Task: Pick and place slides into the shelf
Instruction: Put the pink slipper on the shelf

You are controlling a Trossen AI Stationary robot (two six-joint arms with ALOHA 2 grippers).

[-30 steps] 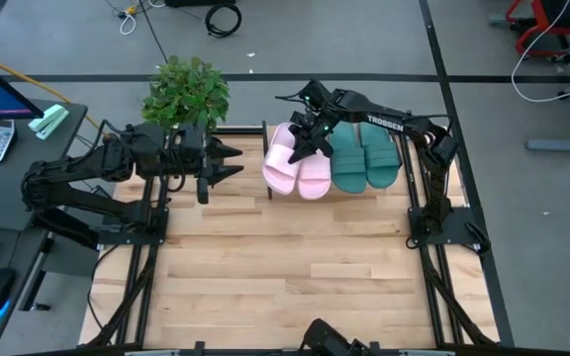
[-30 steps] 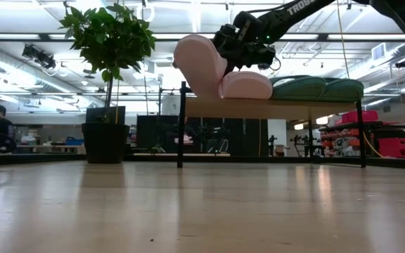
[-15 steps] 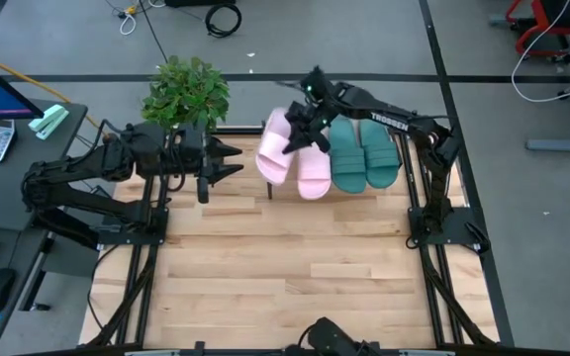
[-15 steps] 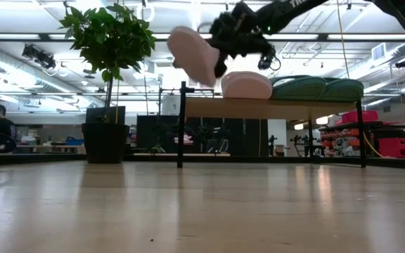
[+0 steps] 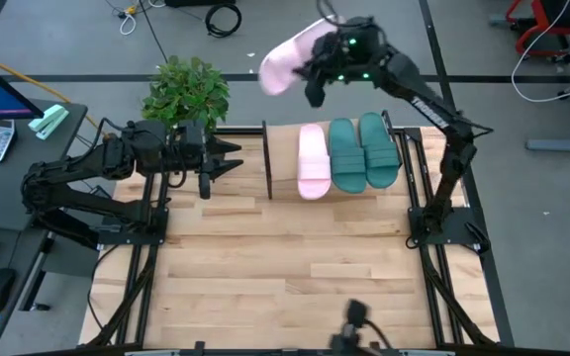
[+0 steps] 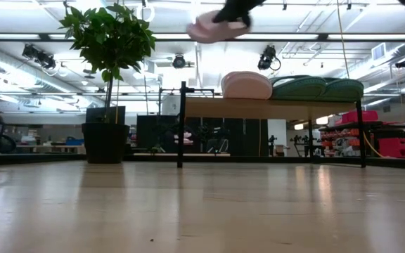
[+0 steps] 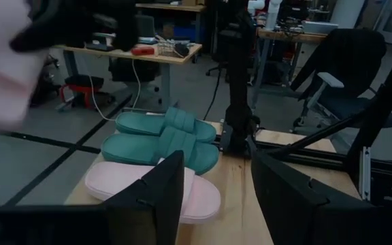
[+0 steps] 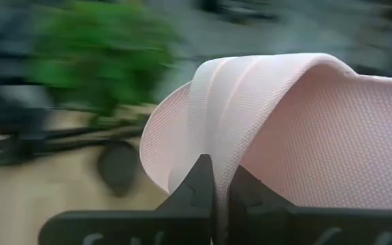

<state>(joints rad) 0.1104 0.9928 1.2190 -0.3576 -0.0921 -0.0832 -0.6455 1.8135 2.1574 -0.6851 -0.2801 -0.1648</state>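
My right gripper (image 5: 317,71) is raised high beyond the shelf's far left corner and is shut on a pale pink slide (image 5: 287,61), which also shows at the top of the low view (image 6: 215,28). The shelf (image 6: 273,107) is a low rack with a wooden plank top. On that plank, soles down and side by side, lie the other pink slide (image 5: 312,160) and two teal-green slides (image 5: 362,150). My left gripper (image 5: 228,163) is open and waits level just left of the shelf, facing those slides (image 7: 162,136). My right gripper pinches the pink slide's wide ribbed strap at its edge (image 8: 215,139) between the two fingers (image 8: 199,185). One finger is on the strap's outer side and one is under its arch. The slide is lifted clear, high above the shelf and tilted.
A potted plant (image 5: 186,91) stands at the table's far left, beside the shelf, with its dark pot (image 6: 105,140) on the tabletop. The shelf's black side frame (image 5: 266,158) stands between my left gripper and the slides. The plank's left end (image 5: 283,168) is bare.
My right gripper has risen and moved toward the far edge with the pink slide. That slide leaned on the shelf's left end against the other pink slide; now it is lifted clear, well above the shelf. The three other slides have stayed put.
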